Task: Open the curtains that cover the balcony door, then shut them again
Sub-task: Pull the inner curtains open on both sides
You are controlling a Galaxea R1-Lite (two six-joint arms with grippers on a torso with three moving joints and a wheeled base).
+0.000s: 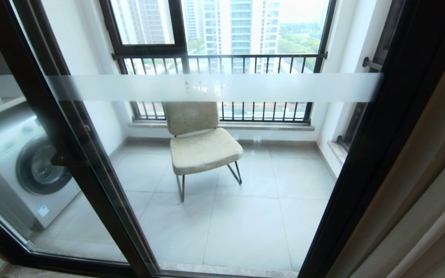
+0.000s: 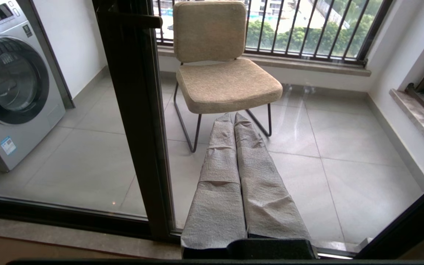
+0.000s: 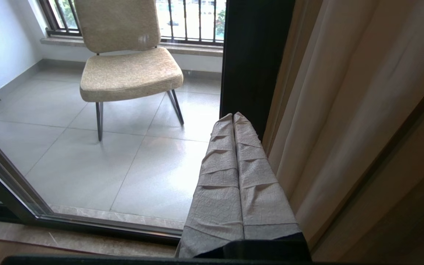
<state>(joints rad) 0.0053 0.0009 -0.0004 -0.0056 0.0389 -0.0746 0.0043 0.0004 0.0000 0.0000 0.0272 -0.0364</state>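
With the curtains (image 1: 419,185) bunched at three o'clock and the balcony door (image 1: 222,154) uncovered, closing them looks like the step in hand, so the right gripper (image 3: 234,117), pinched shut and empty like the left gripper (image 2: 233,117), must first spread.

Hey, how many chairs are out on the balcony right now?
1. A single beige padded chair on thin dark metal legs stands on the tiled balcony floor, behind the glass balcony door, with its back toward the railed window. Areas off to the sides are out of view.
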